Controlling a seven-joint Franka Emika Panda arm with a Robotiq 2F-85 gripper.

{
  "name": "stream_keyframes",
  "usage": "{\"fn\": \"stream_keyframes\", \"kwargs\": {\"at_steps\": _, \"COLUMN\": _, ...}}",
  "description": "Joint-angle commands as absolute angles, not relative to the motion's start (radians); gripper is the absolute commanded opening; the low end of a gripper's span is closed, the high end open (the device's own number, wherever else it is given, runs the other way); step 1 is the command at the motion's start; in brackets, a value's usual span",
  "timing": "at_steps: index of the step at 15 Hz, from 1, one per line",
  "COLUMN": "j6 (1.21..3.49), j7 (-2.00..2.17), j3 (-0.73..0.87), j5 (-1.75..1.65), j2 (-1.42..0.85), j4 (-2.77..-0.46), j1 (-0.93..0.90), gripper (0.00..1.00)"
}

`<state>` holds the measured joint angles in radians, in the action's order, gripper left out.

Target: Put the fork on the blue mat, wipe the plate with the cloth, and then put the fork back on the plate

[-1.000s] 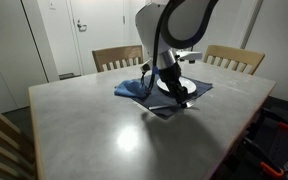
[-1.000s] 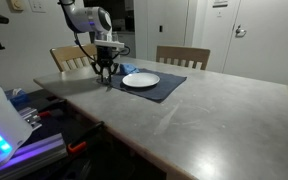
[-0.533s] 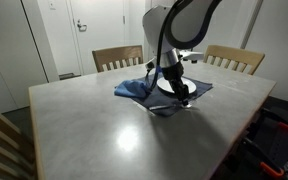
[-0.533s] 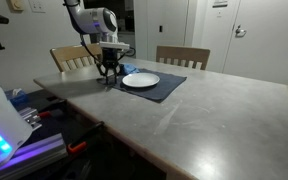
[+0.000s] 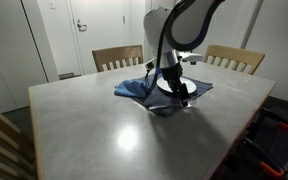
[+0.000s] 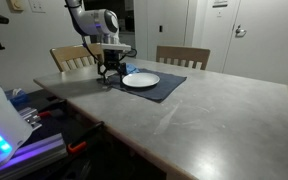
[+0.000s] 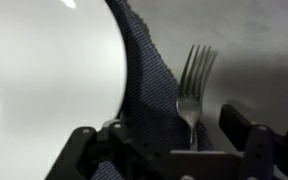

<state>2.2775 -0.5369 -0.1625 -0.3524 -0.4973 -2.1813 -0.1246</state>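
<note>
Shiny metal fork (image 7: 189,104), woven blue mat (image 7: 146,92), round white plate (image 7: 44,80)

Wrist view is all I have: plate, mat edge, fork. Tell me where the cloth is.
Observer: In an exterior view the blue cloth lies crumpled beside the plate, at the edge of the mat.
Operator: Check the part of the plate I can't see.
Observer: It is bare all over, with nothing lying on it.
Operator: Report what stands around the table.
Observer: Wooden chairs stand at the far side of the table in both exterior views.
</note>
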Motion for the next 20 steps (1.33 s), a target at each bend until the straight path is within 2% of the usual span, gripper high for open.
{"fn": "stream_keyframes", "kwargs": {"at_steps": 1, "j6": 2.299, "j7": -0.525, "j3": -0.167, "j5": -0.356, "j2": -0.515, "j4": -2.167, "j1": -0.122, "gripper": 0.74}}
{"fn": "stream_keyframes", "kwargs": {"at_steps": 3, "j6": 2.3, "j7": -0.518, "j3": -0.172, "j5": -0.355, "j2": -0.518, "j4": -2.163, "j1": -0.129, "gripper": 0.57}}
{"fn": "stream_keyframes", "kwargs": {"at_steps": 5, "j6": 2.3, "j7": -0.509, "j3": -0.174, "j5": -0.361, "j2": -0.512, "j4": -2.162, "j1": -0.138, "gripper": 0.55}}
{"fn": "stream_keyframes", "kwargs": {"at_steps": 7, "j6": 2.295, "j7": -0.49, "j3": -0.173, "j5": -0.369, "j2": -0.502, "j4": -2.161, "j1": -0.15, "gripper": 0.67}}
{"fn": "stream_keyframes", "kwargs": {"at_steps": 10, "j6": 2.298, "j7": -0.459, "j3": -0.182, "j5": -0.35, "j2": -0.501, "j4": -2.161, "j1": -0.158, "gripper": 0.79}}
{"fn": "stream_keyframes", "kwargs": {"at_steps": 11, "j6": 2.294, "j7": -0.437, "j3": -0.182, "j5": -0.351, "j2": -0.496, "j4": -2.163, "j1": -0.165, "gripper": 0.94}}
{"fn": "stream_keyframes", "kwargs": {"at_steps": 13, "j6": 2.294, "j7": -0.395, "j3": -0.178, "j5": -0.356, "j2": -0.492, "j4": -2.166, "j1": -0.178, "gripper": 0.95}}
{"fn": "stream_keyframes", "kwargs": {"at_steps": 14, "j6": 2.297, "j7": -0.378, "j3": -0.178, "j5": -0.351, "j2": -0.496, "j4": -2.168, "j1": -0.181, "gripper": 1.0}}
{"fn": "stream_keyframes", "kwargs": {"at_steps": 20, "j6": 2.366, "j7": -0.19, "j3": -0.145, "j5": -0.38, "j2": -0.509, "j4": -2.181, "j1": -0.217, "gripper": 1.0}}
